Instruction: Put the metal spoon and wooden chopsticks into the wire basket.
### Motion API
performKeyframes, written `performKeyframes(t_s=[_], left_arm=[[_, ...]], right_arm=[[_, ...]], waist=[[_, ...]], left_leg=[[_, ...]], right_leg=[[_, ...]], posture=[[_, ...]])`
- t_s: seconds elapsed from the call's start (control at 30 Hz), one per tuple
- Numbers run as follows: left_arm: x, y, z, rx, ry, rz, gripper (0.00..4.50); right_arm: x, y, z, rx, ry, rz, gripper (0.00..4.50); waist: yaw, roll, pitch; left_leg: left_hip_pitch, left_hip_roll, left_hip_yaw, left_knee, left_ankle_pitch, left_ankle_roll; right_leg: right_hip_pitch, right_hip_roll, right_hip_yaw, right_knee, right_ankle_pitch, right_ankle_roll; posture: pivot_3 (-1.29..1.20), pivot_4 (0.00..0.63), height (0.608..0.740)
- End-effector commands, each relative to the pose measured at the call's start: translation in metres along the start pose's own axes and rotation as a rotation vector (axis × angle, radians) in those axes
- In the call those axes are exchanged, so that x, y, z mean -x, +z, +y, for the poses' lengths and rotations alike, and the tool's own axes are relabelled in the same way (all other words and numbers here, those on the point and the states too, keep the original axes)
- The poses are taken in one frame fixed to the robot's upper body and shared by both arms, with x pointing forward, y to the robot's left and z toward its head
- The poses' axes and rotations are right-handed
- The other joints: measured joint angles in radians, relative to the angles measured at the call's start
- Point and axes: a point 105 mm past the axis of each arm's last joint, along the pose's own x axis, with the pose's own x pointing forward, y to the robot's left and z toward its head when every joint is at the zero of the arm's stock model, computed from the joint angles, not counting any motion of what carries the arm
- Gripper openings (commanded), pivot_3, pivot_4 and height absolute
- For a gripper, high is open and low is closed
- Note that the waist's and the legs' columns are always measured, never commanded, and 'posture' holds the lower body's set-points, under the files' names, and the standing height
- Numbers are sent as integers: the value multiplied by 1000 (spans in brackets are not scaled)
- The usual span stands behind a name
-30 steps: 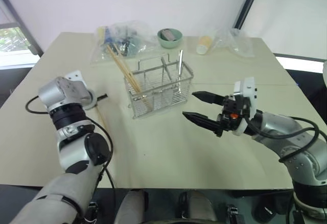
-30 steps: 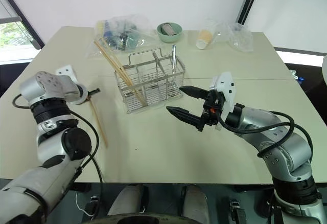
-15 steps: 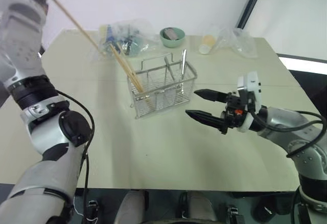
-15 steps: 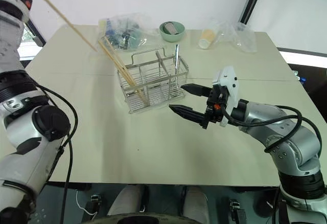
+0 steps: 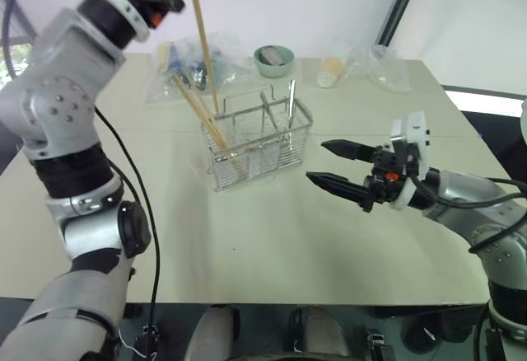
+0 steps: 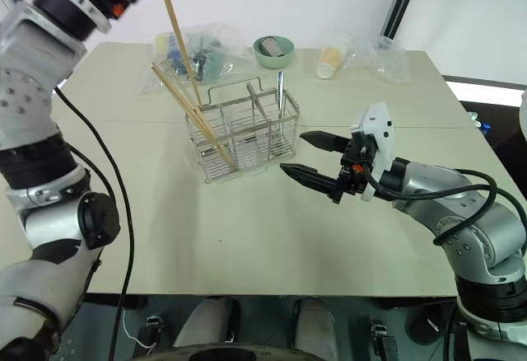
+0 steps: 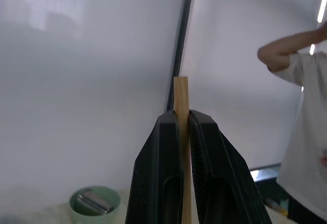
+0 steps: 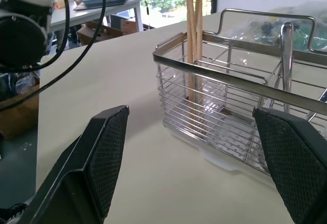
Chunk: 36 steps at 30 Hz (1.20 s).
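My left gripper is raised high over the table's left side. It is shut on one wooden chopstick, which hangs nearly upright with its lower tip at the rim of the wire basket, at the left end. Other wooden chopsticks lean in that left compartment. The metal spoon stands in a right compartment, handle up. My right gripper hovers just right of the basket, open, holding nothing.
A green bowl sits behind the basket, with plastic bags of items to its left and a paper cup and a crumpled bag to its right. A person stands beyond the table in the left wrist view.
My left arm lifted the chopstick off the table at the left and swung it up and rightward until it stands nearly upright over the basket's left end. The right gripper stayed put.
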Motion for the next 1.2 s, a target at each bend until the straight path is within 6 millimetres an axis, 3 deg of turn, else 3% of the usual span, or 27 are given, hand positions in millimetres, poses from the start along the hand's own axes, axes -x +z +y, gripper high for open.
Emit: performKeyframes(t_s=[0.03,0.13,0.3,0.43,0.63,0.9,1.07,1.2], left_arm=[[3,-24,-4,-8,-4,38,38],[4,-46,-7,6,-1,70,38],[2,-65,-9,12,7,85,38],[0,-67,-11,29,3,67,1578],[2,-63,-11,12,6,42,4467],[26,-44,10,-157,-13,112,4467],[80,-19,31,-401,-113,350,4467],[123,-6,40,-509,-156,539,4467]], right_arm=[[4,8,0,29,-19,-22,4022],[6,9,0,31,-25,-19,4022],[9,11,-3,34,-55,-23,4022],[11,12,-4,32,-70,-26,4022],[11,12,-5,31,-74,-27,4022],[16,12,-22,66,-120,-6,4022],[34,15,-49,131,-186,38,4022],[38,19,-59,173,-188,42,4022]], waist=[[0,0,0],[2,-1,1],[2,0,0],[2,0,0],[1,0,0],[-2,0,1],[-17,2,1],[-27,4,2]], left_leg=[[0,0,0,0,0,0],[-3,0,-1,1,0,1],[-4,-1,0,1,-2,4],[-4,-1,0,1,-2,5],[-3,-1,0,1,-2,5],[-3,0,0,1,-2,5],[-3,3,0,0,-3,7],[-4,4,-1,-1,-4,8]], right_leg=[[0,0,0,0,0,0],[-2,0,0,0,0,-1],[-1,0,0,-1,-2,-3],[-1,0,0,-1,-2,-3],[-1,0,0,-1,-2,-3],[-2,4,0,-1,-2,-4],[-4,7,1,0,-4,-8],[-5,9,1,-1,-5,-10]], posture=[[0,150,633],[0,150,633],[0,150,633],[0,150,633],[0,150,633],[0,150,633],[0,150,633],[0,150,633]])
